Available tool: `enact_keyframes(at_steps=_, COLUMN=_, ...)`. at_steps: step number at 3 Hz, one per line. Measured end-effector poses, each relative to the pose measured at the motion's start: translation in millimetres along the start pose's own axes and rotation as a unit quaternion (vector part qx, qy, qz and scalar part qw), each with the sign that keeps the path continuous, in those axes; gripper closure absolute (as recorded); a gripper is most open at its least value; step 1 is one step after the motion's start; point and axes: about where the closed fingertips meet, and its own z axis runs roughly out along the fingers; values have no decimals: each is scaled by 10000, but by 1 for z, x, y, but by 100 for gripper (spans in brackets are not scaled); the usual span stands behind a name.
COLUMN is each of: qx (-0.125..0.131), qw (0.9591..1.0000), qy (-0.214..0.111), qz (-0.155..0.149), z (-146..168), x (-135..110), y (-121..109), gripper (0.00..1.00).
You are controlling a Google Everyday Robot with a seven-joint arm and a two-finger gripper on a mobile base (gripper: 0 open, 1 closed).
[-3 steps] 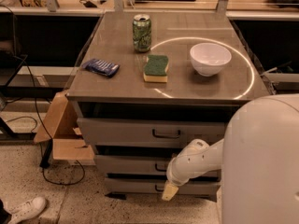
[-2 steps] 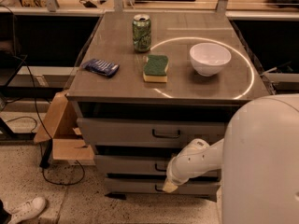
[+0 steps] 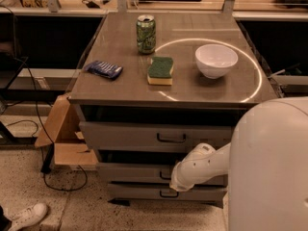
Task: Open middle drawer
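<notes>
The middle drawer (image 3: 130,172) is a grey front of medium height, between the taller top drawer (image 3: 120,136) and the slim bottom drawer (image 3: 134,191). Its small dark handle (image 3: 165,176) shows just left of my arm's end. My gripper (image 3: 174,181) is at the tip of the white arm (image 3: 204,162), pressed close to the drawer fronts just below the middle drawer's handle. The arm's wrist hides the gripper's tip. The middle drawer front stands about level with the other fronts.
On the cabinet top (image 3: 120,88) are a green can (image 3: 146,33), a green-and-yellow sponge (image 3: 160,70), a white bowl (image 3: 216,60) and a blue packet (image 3: 103,69). A cardboard box (image 3: 65,138) and cables (image 3: 57,177) are on the floor at left. My white body (image 3: 269,167) fills the lower right.
My gripper has stayed at about the same height and mostly closed. The drawers and the things on top have not moved.
</notes>
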Motion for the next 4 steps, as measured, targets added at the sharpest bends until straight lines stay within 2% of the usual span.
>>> enact_keyframes(at_steps=1, qx=0, qw=10000, qy=0, qz=0, z=0, x=0, y=0, gripper=100)
enact_keyframes(at_steps=3, qx=0, qw=10000, qy=-1, qz=1, z=-12, x=-3, y=-1, gripper=100)
enact_keyframes(at_steps=4, qx=-9, qw=9998, qy=-86, qz=183, z=-20, x=3, y=7, gripper=100)
